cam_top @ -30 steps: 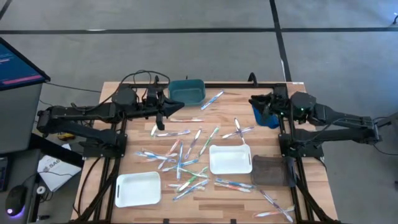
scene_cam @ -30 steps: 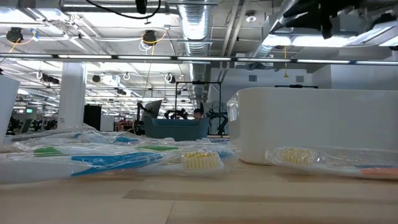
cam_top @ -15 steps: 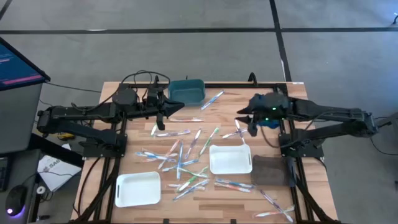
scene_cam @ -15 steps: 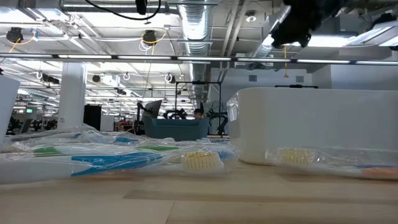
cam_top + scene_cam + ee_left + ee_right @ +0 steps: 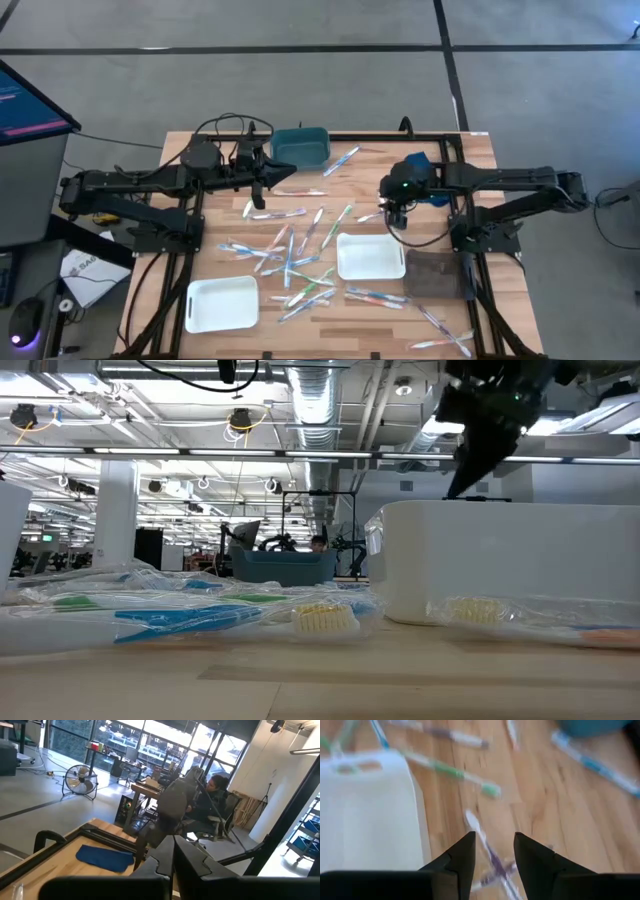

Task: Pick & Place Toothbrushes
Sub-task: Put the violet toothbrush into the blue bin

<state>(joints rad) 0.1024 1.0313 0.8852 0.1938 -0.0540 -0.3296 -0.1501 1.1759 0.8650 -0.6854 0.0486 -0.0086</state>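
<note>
Several toothbrushes (image 5: 296, 252) in clear wrappers lie flat and scattered over the wooden table (image 5: 470, 150); the low view shows some of them (image 5: 210, 616) close up. My right gripper (image 5: 392, 211) hangs open, tilted downward, above a purple-and-white toothbrush (image 5: 486, 851) beside the far edge of a white tray (image 5: 370, 256). In the right wrist view that brush lies on the wood below the gap of my right gripper (image 5: 492, 841); the fingers touch nothing. My left gripper (image 5: 283, 173) is shut and empty, held level above the table's far left part.
A teal bin (image 5: 300, 146) stands at the far edge, a second white tray (image 5: 222, 304) at the near left, a dark tray (image 5: 436, 272) at the right. A blue thing (image 5: 421, 163) lies behind my right gripper. A green toothbrush (image 5: 454, 771) lies near the tray's corner.
My right gripper has moved a little toward the table's near side and downward, tipping from near level to a steep downward slant and rolling. It now hangs over the toothbrushes by the white tray. Nothing on the table has moved.
</note>
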